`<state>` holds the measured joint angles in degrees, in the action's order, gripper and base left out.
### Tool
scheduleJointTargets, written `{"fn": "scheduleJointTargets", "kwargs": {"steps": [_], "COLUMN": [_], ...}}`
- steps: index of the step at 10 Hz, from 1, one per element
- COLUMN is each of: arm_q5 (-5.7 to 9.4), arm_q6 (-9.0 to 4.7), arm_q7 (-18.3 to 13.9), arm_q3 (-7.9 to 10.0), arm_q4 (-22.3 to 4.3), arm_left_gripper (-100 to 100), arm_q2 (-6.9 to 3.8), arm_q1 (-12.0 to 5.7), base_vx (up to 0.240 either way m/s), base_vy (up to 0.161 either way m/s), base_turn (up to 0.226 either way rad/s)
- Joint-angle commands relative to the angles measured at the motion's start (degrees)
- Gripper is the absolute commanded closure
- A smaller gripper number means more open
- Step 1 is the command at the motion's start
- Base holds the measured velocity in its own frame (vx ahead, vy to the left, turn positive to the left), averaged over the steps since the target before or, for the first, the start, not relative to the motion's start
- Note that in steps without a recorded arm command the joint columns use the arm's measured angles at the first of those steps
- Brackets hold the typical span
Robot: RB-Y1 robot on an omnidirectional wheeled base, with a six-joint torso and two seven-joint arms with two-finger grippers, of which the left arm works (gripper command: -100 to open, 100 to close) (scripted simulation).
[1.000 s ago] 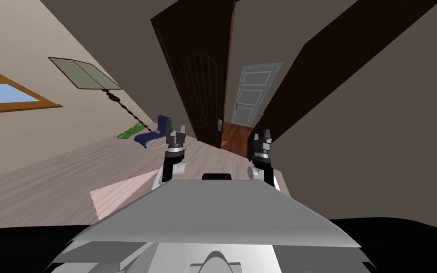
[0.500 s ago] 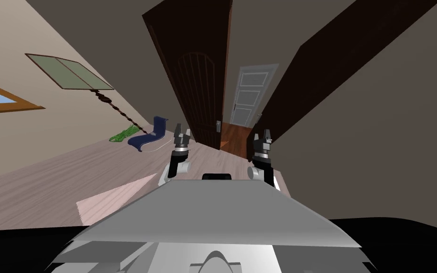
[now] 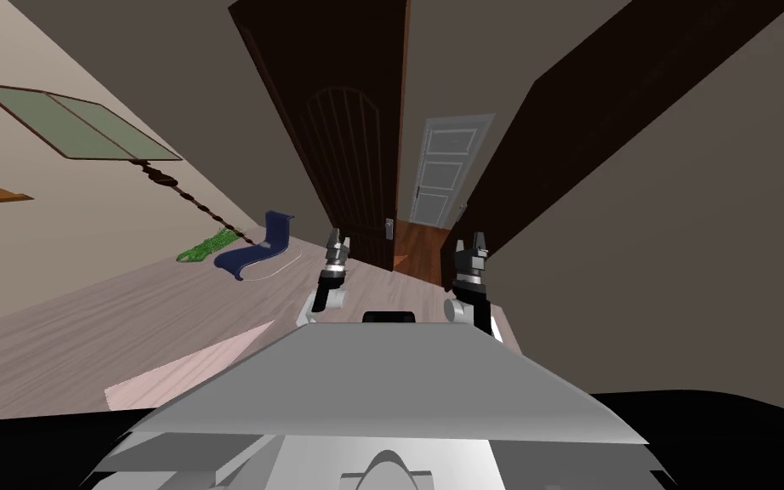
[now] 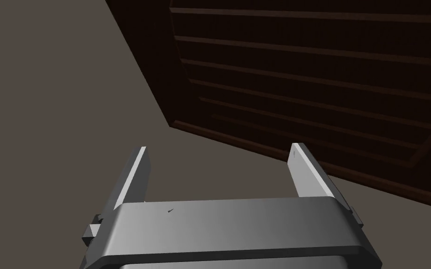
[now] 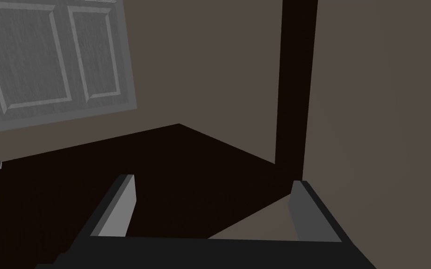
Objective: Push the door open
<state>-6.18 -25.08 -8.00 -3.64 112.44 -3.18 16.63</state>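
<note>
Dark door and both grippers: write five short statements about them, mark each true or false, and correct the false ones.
1. The dark door stands ajar, with a gap along its handle side. True.
2. The left gripper is shut. False: it is open and empty, pointing at the dark door's panelled face.
3. The right gripper is open and holds nothing. True.
4. The door seen through the gap is dark brown as well. False: it is a pale panelled door.
5. A blue chair stands on the floor to the left of the dark door. True.
</note>
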Motion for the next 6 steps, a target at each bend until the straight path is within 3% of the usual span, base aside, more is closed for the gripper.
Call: {"fn": "scheduleJointTargets", "kwargs": {"steps": [1,2,6], "arm_q5": [0.02,0.02,0.07], "arm_q6": [1.02,1.02,2.63], "arm_q7": [0.1,0.1,0.4], "arm_q3": [-0.43,-0.43,-1.61], "arm_q4": [-2.6,-2.6,-9.2], "arm_left_gripper": [-100,-100,-100], "arm_q2": [-0.09,-0.09,-0.13], "arm_q1": [-1.29,-1.29,-3.92], "base_vx": [0.096,0.067,0.078], "base_vy": [0.017,0.014,0.013], "base_turn": [-0.068,-0.02,-0.069]}}
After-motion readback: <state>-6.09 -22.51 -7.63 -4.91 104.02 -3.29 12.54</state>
